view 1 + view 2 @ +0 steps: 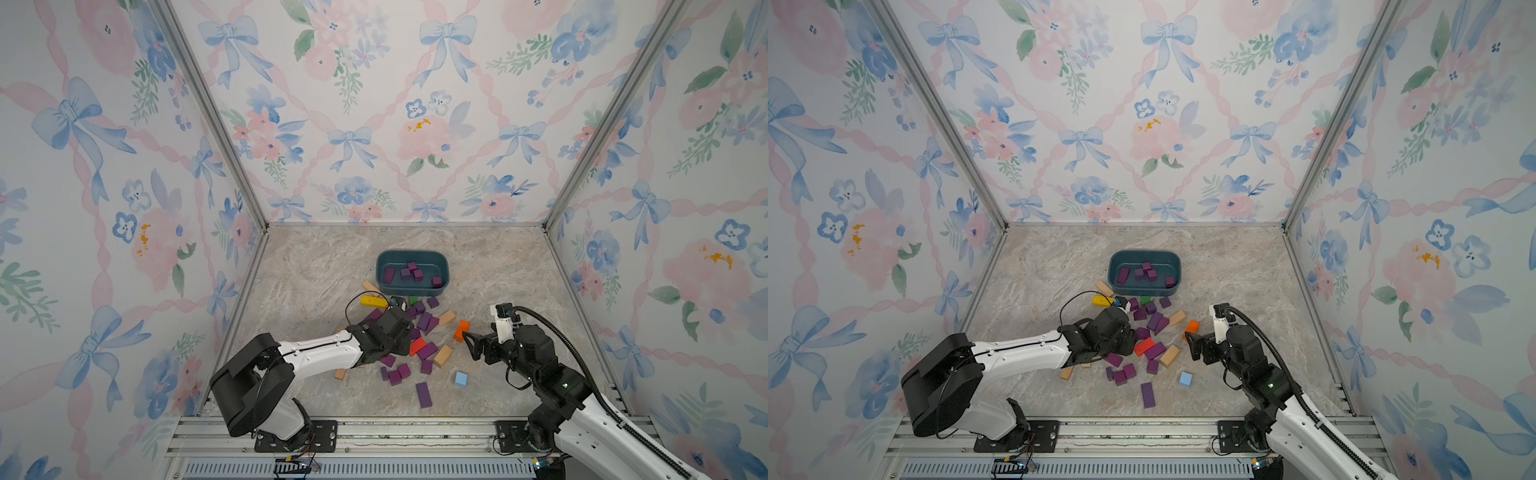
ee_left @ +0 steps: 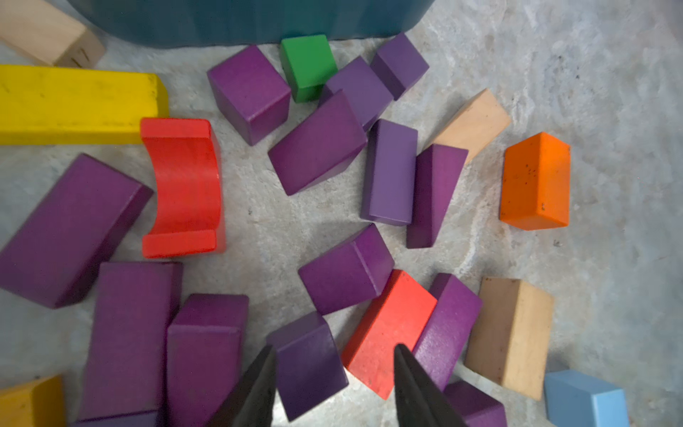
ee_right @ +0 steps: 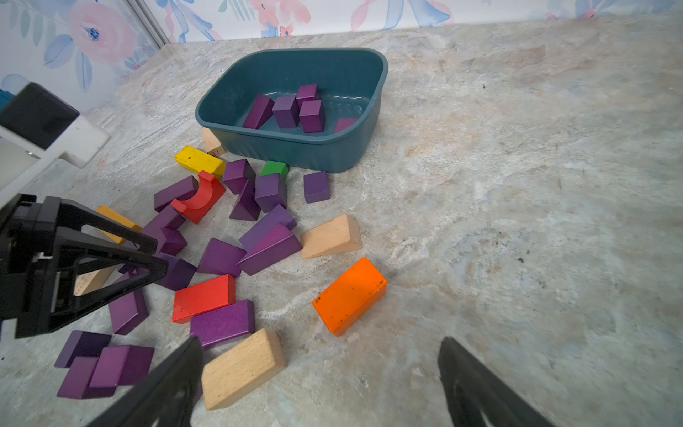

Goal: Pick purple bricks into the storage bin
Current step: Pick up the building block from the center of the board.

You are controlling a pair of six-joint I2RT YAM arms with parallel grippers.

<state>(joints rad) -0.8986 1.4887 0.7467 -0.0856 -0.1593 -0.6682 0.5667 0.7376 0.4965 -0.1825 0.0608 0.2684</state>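
Observation:
The storage bin (image 1: 411,252) (image 1: 1144,252) stands at mid table and holds several purple bricks (image 1: 409,272) (image 3: 295,111). Many more purple bricks (image 1: 424,320) (image 3: 221,321) lie scattered in front of it, mixed with other blocks. My left gripper (image 2: 334,347) (image 3: 161,256) is low over this pile. Its jaws straddle one purple brick (image 2: 306,366). One finger touches that brick's side and the other stands apart over a red block (image 2: 388,325). My right gripper (image 1: 468,345) (image 3: 319,342) is open over bare table, with nothing between its fingers.
Around the pile lie an orange block (image 1: 461,328) (image 3: 349,295), tan blocks (image 3: 242,369), a yellow bar (image 1: 372,300), a red arch (image 2: 183,185), a green cube (image 2: 306,66) and a light blue cube (image 1: 461,379). Flowered walls enclose the table on three sides.

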